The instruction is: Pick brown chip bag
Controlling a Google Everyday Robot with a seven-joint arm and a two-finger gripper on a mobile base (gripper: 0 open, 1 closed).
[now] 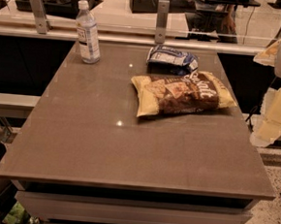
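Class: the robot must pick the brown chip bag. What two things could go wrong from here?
1. The blue bag lies against the chip bag at its far edge, so a grasp there may catch both.
2. The gripper sits beyond the table on the right; reaching in, it could push the chip bag sideways.

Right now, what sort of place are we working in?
Probably an office break area: a counter with a brown chip bag and bottle, glass partition behind. The gripper hangs off the counter's right edge.
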